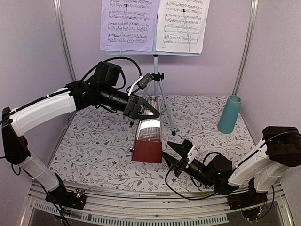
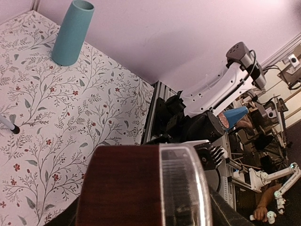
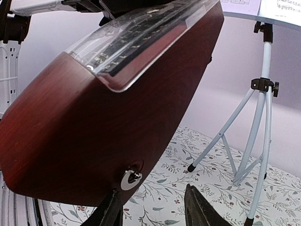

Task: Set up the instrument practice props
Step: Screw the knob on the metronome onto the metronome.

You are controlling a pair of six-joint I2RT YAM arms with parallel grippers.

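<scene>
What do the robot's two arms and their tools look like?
Both the left arm and right arm have white shells, black joints and looping black cables. The left tool and right tool are black with two pointed fingers and a small white piece behind.

The metronome [image 1: 147, 139] is held by the left gripper above the table [image 1: 94, 146] near its middle, just before the music stand [image 1: 156, 77], which carries the sheet-music pages [image 1: 155, 23]. The cup [image 1: 229, 114] stands well to the right.
</scene>
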